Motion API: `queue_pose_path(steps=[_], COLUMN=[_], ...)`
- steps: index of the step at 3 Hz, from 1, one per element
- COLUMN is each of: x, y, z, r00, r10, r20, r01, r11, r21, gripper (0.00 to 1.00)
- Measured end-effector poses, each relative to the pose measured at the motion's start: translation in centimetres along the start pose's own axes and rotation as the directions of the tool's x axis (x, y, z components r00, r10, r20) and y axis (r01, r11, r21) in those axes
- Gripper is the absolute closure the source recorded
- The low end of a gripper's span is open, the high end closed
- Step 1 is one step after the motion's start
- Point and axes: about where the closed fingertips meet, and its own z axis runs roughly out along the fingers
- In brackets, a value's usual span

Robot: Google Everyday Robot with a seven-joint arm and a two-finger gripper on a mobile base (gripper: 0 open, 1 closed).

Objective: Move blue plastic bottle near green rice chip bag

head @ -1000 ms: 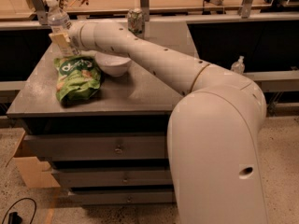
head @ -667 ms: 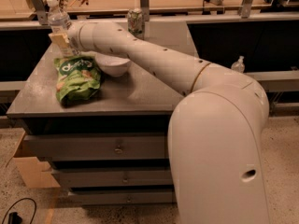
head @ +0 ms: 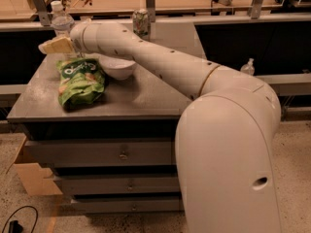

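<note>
Gripper [head: 56,45], barely shifted in the past second, sits just behind the green rice chip bag [head: 80,81] against the upright blue plastic bottle [head: 61,22], which already stands close behind that bag; whether the claw is pinching it cannot be told.

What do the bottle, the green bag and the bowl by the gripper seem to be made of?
Bottle: looks like thin clear plastic, with a see-through body and a white cap. Green bag: glossy plastic film, crinkled, with bright highlights. Bowl: smooth white, plastic or ceramic, cannot tell which. The gripper is at the bottle's lower part, near the table's back left corner.
</note>
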Motion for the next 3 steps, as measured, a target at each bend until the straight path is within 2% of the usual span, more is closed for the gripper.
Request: queue_pose_path(steps=[1, 2, 3], x=[-1.1, -2.3, -2.4], y=[-1.1, -3.4, -5.3], z=[-1.5, -5.4, -10.0], r00=[1.0, 1.0, 1.0], r10=[-0.005, 0.0, 0.028], r20=[-0.006, -0.015, -0.015], r01=[0.005, 0.001, -0.026], r11=[1.0, 0.9994, 0.995], r21=[-0.001, 0.035, 0.096], gripper=[0.0, 0.0, 0.0])
